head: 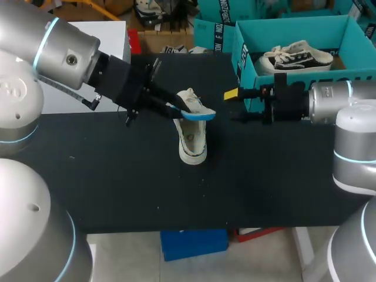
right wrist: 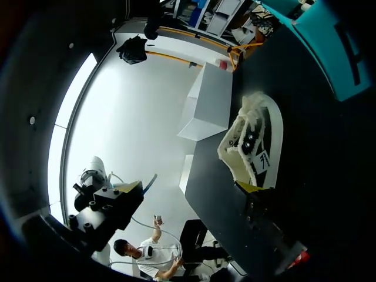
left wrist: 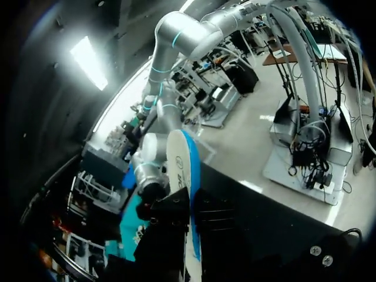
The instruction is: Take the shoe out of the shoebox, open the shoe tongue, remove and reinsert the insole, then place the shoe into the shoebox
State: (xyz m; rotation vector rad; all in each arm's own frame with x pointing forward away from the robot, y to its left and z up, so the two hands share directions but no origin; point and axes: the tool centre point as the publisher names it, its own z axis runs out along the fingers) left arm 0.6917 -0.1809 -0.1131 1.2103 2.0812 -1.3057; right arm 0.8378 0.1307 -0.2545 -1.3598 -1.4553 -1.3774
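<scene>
Black table [head: 106,176] carried the shoe [head: 192,145], long axis twelve-to-six. My left gripper [head: 175,108] clamped the insole [head: 197,110] (blue side down) at the shoe's twelve o'clock, nearer than my right gripper [head: 234,107], which was spread empty at three o'clock, beside the shoebox [head: 245,59].

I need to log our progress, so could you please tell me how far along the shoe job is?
Done: the shoe is out of the shoebox and lies on the table, its insole already removed. In hand: the left gripper holds the insole high above the shoe, and the right gripper is open near the box. Left: reinsert the insole, then put the shoe into the shoebox.
</scene>
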